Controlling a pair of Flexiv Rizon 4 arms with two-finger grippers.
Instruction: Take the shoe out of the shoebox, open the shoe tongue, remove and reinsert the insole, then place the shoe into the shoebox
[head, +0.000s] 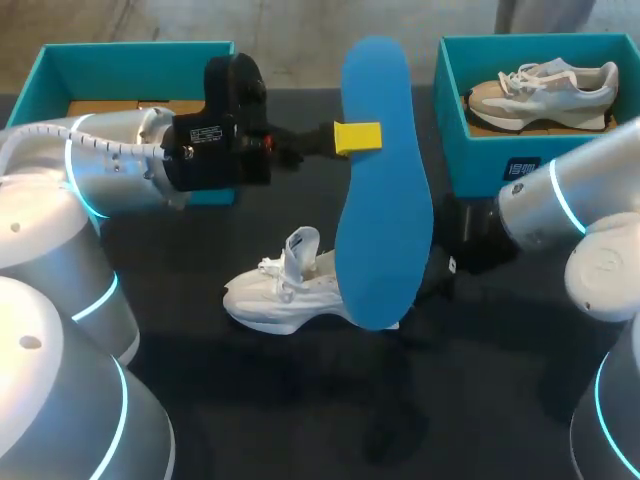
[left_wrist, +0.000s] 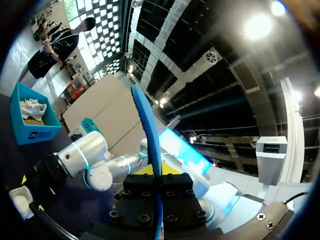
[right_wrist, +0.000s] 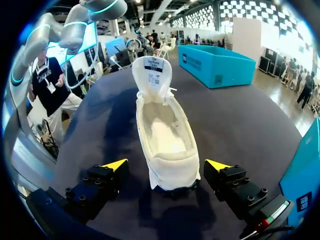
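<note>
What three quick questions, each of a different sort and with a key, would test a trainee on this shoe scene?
1. True or false: the flat blue foam insole lies inside the white mesh sneaker.
2. Fill in: the jaws of the right arm stand ___ on either side of the sneaker's heel, not gripping it.
3. Whose jaws clamp the insole, held upright in the air? A the left arm; B the right arm; C neither.

Key: 1 false; 2 open; 3 A.
</note>
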